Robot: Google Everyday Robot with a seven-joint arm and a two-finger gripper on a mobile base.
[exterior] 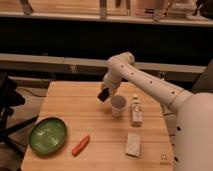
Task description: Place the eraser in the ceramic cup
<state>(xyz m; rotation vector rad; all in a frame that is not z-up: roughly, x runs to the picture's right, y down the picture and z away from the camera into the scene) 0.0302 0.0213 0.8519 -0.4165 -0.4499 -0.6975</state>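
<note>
Smooth white rounded arm (145,82) with small dark dots; dark gripper (104,94) holding ceramic cup (118,106)

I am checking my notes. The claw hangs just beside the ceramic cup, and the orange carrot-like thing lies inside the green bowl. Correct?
Not quite. In the camera view the orange carrot-like thing lies on the table beside the green bowl, not inside it. The claw holds the ceramic cup.

warm, rather dim light falls from above on the wooden table (70,106), the shelves (55,60) behind are dark, shadows are soft, and the gripper (104,94) hangs dark holding the left rim of the cup (118,105).
</note>
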